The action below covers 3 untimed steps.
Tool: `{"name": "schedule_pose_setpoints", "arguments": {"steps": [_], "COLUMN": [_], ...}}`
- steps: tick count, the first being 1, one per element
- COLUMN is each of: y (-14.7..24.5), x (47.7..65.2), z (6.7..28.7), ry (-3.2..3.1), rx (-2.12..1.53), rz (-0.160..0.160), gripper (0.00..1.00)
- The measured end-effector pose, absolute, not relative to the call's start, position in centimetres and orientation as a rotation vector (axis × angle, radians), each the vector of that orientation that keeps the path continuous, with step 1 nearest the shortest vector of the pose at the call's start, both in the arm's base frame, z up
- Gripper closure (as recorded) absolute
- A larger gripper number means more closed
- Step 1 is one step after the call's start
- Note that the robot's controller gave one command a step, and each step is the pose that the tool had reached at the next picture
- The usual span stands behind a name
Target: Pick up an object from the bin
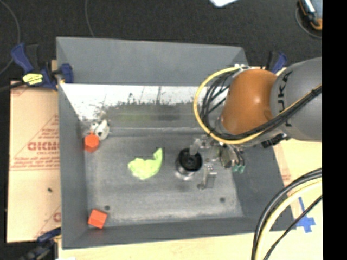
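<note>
My gripper (207, 173) hangs low over the right part of the bin, under the arm's orange cover. Right beside it on its left lies a small black round thing (188, 160) on a silvery base; touching or apart, I cannot tell. A crumpled yellow-green piece (146, 166) lies further left, near the middle of the floor.
An orange block with a white bit (94, 136) rests against the left wall. Another orange cube (97, 219) sits in the front left corner. The arm and its cables cover the bin's right rear part.
</note>
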<state>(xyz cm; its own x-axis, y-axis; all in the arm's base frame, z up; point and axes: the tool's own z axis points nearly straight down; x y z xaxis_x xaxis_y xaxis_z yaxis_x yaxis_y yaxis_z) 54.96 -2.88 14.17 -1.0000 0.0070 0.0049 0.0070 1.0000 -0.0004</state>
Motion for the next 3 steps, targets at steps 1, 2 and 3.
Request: {"name": "schedule_pose_setpoints", "arguments": {"steps": [1, 2, 3], "y": [-2.9, -3.4, -3.1], "x": [55.1, 54.8, 56.8], "z": [14.6, 8.9, 7.6], "ry": [-3.145, -3.127, -3.141], "rx": [-0.01, -0.322, -0.27], "rz": [0.001, 0.0, 0.004], "gripper": [0.0, 0.0, 0.0]}}
